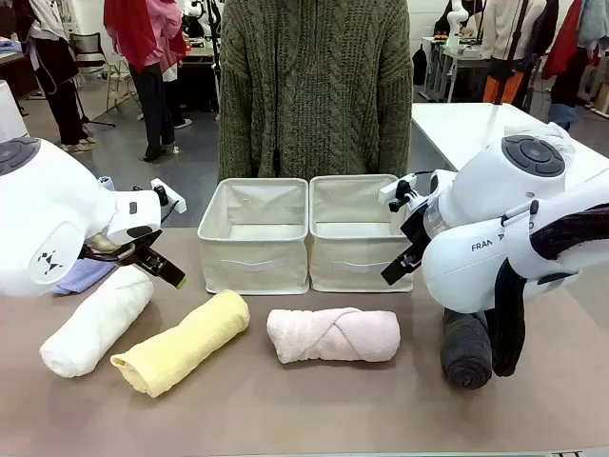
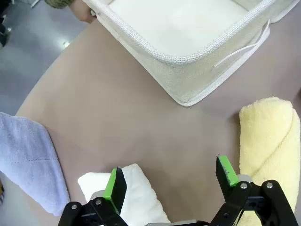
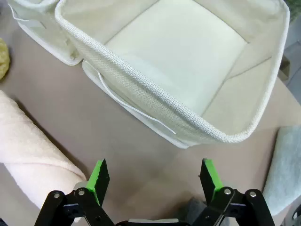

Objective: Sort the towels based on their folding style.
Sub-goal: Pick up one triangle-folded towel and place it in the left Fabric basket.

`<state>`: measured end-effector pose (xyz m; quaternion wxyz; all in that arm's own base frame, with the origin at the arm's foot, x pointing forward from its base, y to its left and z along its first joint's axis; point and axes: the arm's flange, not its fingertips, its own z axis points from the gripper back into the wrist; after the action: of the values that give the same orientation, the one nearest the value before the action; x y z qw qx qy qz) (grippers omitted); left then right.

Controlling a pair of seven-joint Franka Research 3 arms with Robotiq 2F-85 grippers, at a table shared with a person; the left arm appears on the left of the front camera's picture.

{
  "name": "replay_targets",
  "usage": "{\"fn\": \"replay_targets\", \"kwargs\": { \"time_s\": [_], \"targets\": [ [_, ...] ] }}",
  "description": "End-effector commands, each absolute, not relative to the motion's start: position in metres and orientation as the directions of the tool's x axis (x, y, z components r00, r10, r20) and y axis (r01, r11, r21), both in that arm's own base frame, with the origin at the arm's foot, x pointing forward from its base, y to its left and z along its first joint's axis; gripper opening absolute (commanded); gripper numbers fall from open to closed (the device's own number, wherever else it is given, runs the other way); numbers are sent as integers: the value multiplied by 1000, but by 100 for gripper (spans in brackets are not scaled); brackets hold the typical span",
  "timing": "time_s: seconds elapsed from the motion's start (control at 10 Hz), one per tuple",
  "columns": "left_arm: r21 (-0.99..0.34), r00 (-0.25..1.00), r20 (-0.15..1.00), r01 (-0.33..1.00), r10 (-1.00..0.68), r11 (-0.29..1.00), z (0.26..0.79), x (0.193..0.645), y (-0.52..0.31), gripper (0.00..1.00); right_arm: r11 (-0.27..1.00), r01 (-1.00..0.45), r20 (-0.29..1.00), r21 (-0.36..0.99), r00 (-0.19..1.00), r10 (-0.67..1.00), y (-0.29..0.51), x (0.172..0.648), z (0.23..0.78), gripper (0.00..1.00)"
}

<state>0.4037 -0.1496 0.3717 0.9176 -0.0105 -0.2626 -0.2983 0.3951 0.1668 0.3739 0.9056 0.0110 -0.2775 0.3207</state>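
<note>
Okay, left end effector [image 2: 170, 176] is released, jaws wide, hanging over the bare tabletop [image 2: 117, 117]. The end of the white roll [image 2: 141, 195] sits under one finger, the yellow roll [image 2: 273, 141] is just beside the other, and the lavender-blue towel [image 2: 28, 165] is off to the side. Right end effector [image 3: 154, 173] is also released, low over the tabletop in front of a cream box [image 3: 188, 117], with the pink roll [image 3: 33, 155] near one finger. The dark grey roll [image 1: 466, 349] lies on the tabletop below the right arm.

Right tool [image 3: 154, 175] gapes above table [image 3: 61, 101]; pink towel [image 3: 33, 155] left; box [image 3: 141, 101] ahead.
</note>
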Motion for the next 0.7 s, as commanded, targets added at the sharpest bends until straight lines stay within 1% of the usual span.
{"fn": "replay_targets", "kwargs": {
  "time_s": [0.0,0.6],
  "targets": [
    [137,684,488,553,-542,822,372,404,-150,100,794,-587,510,-158,640,575,167,395,374,100],
    [137,684,488,553,-542,822,372,404,-150,100,794,-587,510,-158,640,575,167,395,374,100]
  ]
}}
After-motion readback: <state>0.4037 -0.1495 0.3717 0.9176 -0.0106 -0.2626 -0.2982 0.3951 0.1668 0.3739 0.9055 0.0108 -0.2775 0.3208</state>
